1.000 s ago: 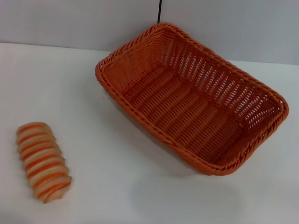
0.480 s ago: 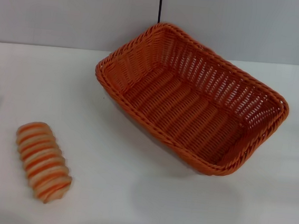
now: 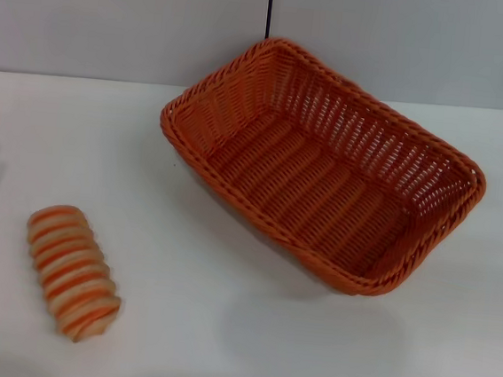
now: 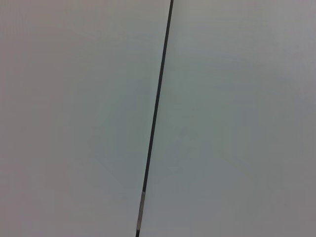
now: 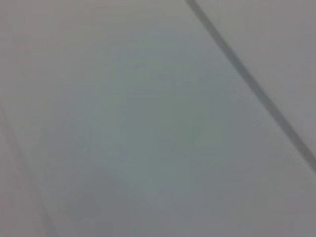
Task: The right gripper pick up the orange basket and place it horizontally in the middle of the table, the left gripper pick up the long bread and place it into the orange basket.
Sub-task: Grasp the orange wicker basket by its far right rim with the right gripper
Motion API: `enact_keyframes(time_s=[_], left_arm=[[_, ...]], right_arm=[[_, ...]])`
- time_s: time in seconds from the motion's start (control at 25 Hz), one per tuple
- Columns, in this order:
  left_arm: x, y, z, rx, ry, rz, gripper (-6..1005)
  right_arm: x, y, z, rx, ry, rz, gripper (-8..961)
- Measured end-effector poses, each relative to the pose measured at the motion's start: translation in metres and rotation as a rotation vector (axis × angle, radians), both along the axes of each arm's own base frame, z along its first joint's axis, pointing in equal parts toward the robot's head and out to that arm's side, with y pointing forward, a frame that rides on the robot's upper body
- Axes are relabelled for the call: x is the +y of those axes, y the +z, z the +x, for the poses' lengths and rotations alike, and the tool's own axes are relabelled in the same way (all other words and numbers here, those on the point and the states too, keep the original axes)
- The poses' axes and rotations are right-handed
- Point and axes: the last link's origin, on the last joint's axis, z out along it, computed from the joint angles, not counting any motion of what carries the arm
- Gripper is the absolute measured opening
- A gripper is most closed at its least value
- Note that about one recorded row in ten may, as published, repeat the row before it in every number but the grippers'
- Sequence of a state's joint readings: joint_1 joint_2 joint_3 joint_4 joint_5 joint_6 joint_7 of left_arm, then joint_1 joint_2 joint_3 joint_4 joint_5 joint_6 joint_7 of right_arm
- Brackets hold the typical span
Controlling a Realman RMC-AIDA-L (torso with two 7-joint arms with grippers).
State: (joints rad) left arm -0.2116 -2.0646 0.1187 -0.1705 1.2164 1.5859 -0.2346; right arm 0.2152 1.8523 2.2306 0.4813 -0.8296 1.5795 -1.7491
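So nothing of the task is done yet, as I judge it from my head view. The orange basket (image 3: 322,164) sits toward the back and my right side of the table (image 3: 220,328), turned on a diagonal, one corner near the grey wall (image 3: 117,15) and the opposite one pointing toward me on the right. It is empty. The long bread (image 3: 73,271) lies well apart from it, near the front on my left, also slanted. Neither of my claws shows in this view, so I cannot tell whether they are released or clenched; I see nothing that says either one is holding anything.

My left wrist view shows only a plain grey surface crossed by a thin dark seam (image 4: 155,113). No fingers, no bread.

My right wrist view gives the same kind of blank grey with a soft dark line (image 5: 247,79) across one corner. No fingers, no basket.

The step in hand looks like the first: bringing my right claw to the basket. That calls for reaching a rim, probably the nearer right end, gripping the braided edge, then turning the basket level with the table's front and setting it mid-table.
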Motion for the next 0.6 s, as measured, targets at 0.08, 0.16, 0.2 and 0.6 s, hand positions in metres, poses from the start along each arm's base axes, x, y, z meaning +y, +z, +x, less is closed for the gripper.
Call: enact_keyframes(time_s=[0.08, 0.16, 0.2, 0.6], left_arm=[[0.000, 0.000, 0.000, -0.003, 0.001, 0.003, 801], [0.000, 0.000, 0.000, -0.007, 0.001, 0.003, 801], [0.000, 0.000, 0.000, -0.013, 0.000, 0.002, 801], [-0.002, 0.000, -0.001, -0.040, -0.001, -0.004, 801]], right_arm=[[0.006, 0.021, -0.020, -0.042, 0.087, -0.060, 407], [0.012, 0.033, -0.034, -0.084, 0.125, -0.115, 407], [0.012, 0.033, -0.034, -0.084, 0.125, -0.115, 407], [0.047, 0.054, -0.098, -0.360, 0.170, -0.465, 415]])
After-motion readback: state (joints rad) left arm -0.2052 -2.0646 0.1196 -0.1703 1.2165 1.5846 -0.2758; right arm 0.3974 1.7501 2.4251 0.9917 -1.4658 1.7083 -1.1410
